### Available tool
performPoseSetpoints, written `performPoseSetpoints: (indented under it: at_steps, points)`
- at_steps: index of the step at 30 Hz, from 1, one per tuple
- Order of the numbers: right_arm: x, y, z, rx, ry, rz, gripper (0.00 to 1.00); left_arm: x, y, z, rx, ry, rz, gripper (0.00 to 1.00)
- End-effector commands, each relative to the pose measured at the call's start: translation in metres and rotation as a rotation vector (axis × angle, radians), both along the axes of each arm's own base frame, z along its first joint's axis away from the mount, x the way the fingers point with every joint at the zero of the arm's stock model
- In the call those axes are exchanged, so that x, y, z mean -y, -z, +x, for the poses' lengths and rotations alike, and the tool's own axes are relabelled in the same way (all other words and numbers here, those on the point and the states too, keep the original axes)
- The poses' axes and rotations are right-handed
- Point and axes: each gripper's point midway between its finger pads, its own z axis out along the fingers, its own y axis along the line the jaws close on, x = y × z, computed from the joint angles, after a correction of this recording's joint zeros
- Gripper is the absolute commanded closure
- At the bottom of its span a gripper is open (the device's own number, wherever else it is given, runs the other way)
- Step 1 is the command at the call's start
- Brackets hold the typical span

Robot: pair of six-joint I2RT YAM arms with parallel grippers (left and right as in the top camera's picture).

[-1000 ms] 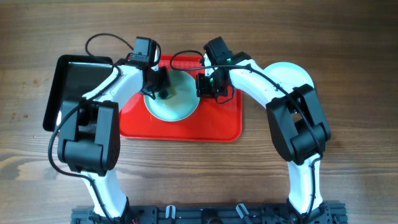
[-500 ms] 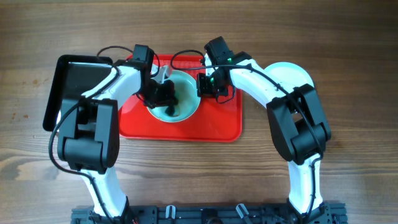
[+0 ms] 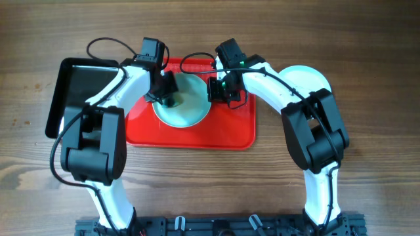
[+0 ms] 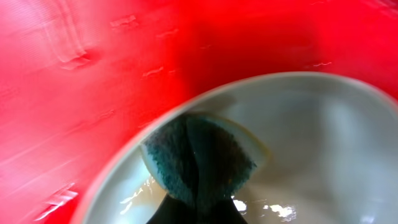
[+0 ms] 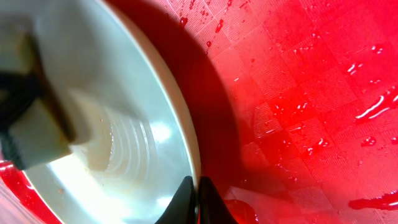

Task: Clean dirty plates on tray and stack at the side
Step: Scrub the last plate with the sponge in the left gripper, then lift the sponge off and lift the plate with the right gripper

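My left claw (image 3: pixel 165 96) is shut tight on a sponge (image 4: pixel 199 163). The sponge is blue-green with a pale side, and it folds in the middle where I pinch it. It sits on the plate (image 3: pixel 187 111), just inside the rim, at about 10 o'clock on the plate. The plate looks wet and shiny next to the sponge.

My right claw (image 5: pixel 196 200) is closed on the plate's rim. One fingertip is on each side of the rim, at about 2 o'clock on the plate.

The plate is round, with a pale green rim and a whitish middle. It lies in the red tray (image 3: pixel 197 134), near the tray's middle. My right camera shows little drops of water on the tray beside the plate.

A second plate (image 3: pixel 308 73) lies on the wooden table (image 3: pixel 210 33), off the tray at about 2 o'clock from it. My right arm hides part of it, so I cannot tell if more plates are under it.

A black tray (image 3: pixel 75 85) sits just beside the red tray, at 9 o'clock. My left arm reaches over it.
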Motion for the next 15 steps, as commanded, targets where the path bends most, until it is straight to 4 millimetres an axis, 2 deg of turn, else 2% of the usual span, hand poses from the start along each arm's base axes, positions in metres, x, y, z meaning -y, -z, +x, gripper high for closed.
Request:
performPoseSetpoints:
  at_steps: [1,3,7,12,15]
  points:
    - [0.002,0.004,-0.001,-0.010,0.003,-0.008,0.96,-0.040,-0.052,0.011,0.090,-0.129,0.123,0.96]
    - [0.002,0.004,-0.001,-0.010,0.002,-0.008,0.96,-0.048,-0.062,0.007,0.091,-0.143,0.124,0.96]
    - [0.002,0.004,-0.002,-0.010,0.002,-0.008,0.94,-0.059,-0.064,-0.004,0.055,-0.150,0.136,0.96]
    - [0.002,0.003,-0.001,-0.006,0.003,-0.006,0.72,-0.061,-0.062,-0.009,0.036,-0.136,0.152,0.96]
    - [0.003,0.005,-0.004,-0.046,0.057,-0.010,0.67,-0.062,-0.064,-0.003,0.058,-0.139,0.154,0.96]
